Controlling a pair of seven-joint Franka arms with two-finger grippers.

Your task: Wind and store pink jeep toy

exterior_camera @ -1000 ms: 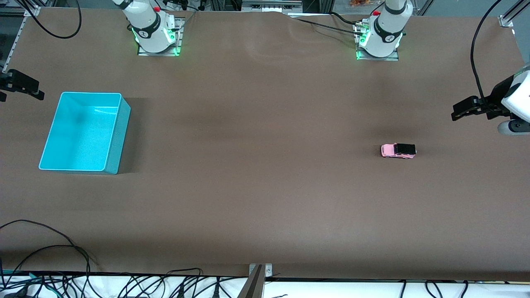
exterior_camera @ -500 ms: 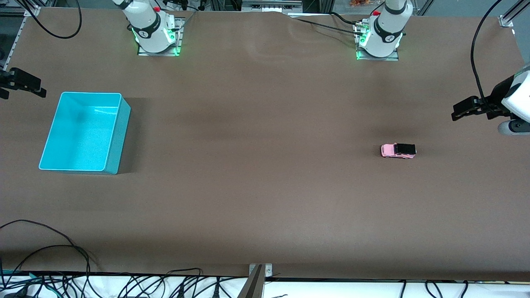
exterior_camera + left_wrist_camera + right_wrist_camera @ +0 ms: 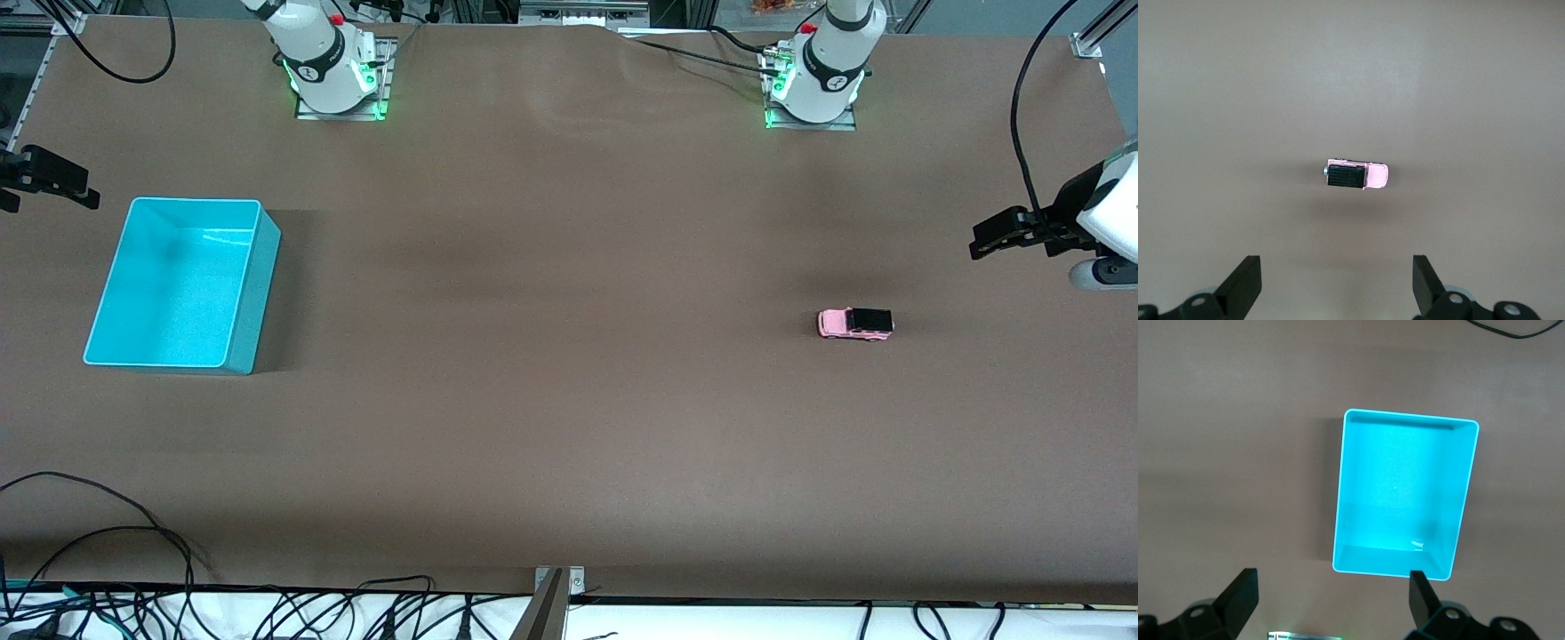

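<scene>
Cables (image 3: 133, 569) trail along the table edge nearest the front camera, and the brown table (image 3: 569, 400) is matte and bare between the two things on it. Seen from the front, a turquoise bin (image 3: 253, 293) with smooth plastic walls sits toward the right arm's end. The pink jeep toy (image 3: 855, 324) stands on its wheels toward the left arm's end, well apart from the bin, with open tabletop all around it and nothing in its way. It is tiny and boxy, light pink at the nose, black over the roof and rear. The left gripper (image 3: 980, 243) hangs over the table edge at the left arm's end, near the jeep but apart from it. The right gripper (image 3: 84, 191) hovers at the other end, just beside the bin's corner nearest the robot bases.

From the left wrist, the jeep (image 3: 1356, 176) lies crosswise on the plain table, with the left gripper's (image 3: 1335, 287) two black fingers (image 3: 1245, 283) spread wide and holding nothing.

From the right wrist, the rectangular bin (image 3: 1458, 493) shows thin walls, rounded corners and a glossy floor. The right gripper (image 3: 1331, 600) has its fingers (image 3: 1421, 597) wide apart and grasps nothing.
</scene>
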